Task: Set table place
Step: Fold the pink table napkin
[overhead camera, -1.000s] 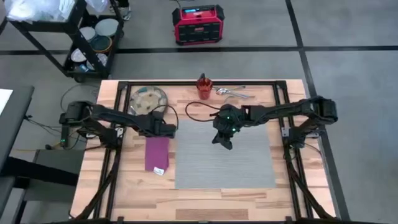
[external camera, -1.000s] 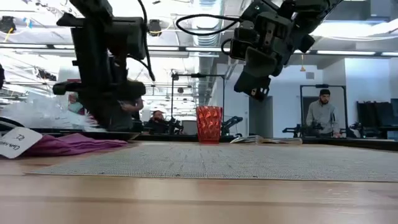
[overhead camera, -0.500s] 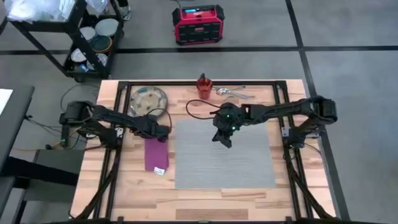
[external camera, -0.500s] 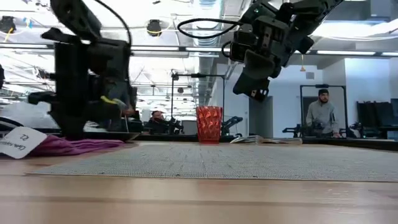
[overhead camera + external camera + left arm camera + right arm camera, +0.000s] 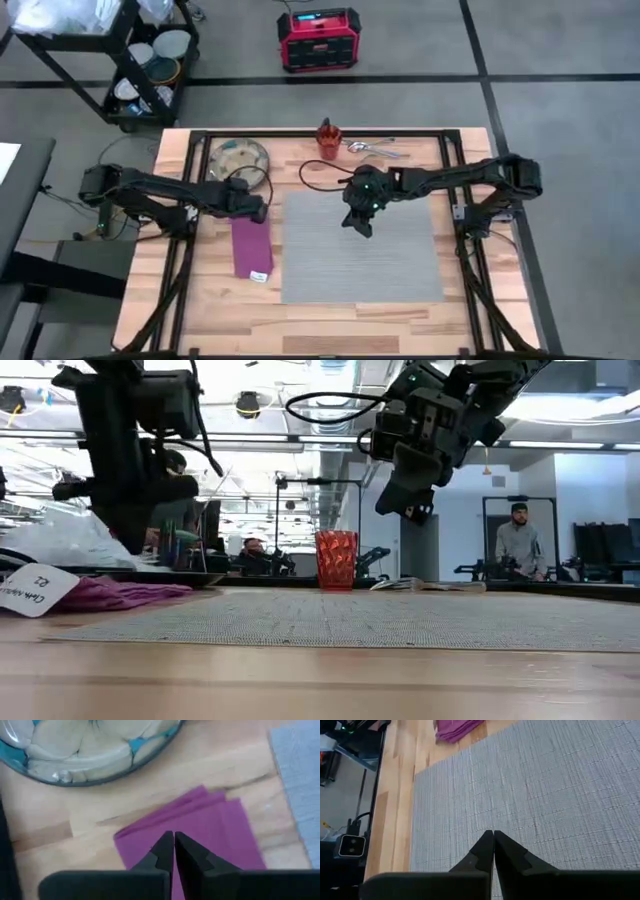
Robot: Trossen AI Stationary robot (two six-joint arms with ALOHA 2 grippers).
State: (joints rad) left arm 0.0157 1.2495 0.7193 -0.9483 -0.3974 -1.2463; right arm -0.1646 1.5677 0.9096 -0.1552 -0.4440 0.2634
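The magenta napkin (image 5: 251,248) lies flat on the wood left of the grey mat (image 5: 360,250), with a white tag (image 5: 257,273) at its near end. My left gripper (image 5: 173,845) is shut and hovers over the napkin's far end (image 5: 200,830), just near of the speckled plate (image 5: 240,160). My right gripper (image 5: 493,842) is shut and hangs above the mat's far middle part, well clear of it in the low view (image 5: 410,512). The orange-red cup (image 5: 328,140) and the steel cutlery (image 5: 373,150) rest on the table at its far edge.
A black rail frame (image 5: 320,131) runs around the tabletop. A black cable loops near the mat's far edge (image 5: 320,175). A black wheeled cart (image 5: 140,60) and a red box (image 5: 318,38) stand on the floor beyond the table. A person (image 5: 518,545) stands far behind.
My left gripper has moved toward the table's left edge and risen a little above the napkin's far end. The napkin lies where it was. My right gripper has kept still.
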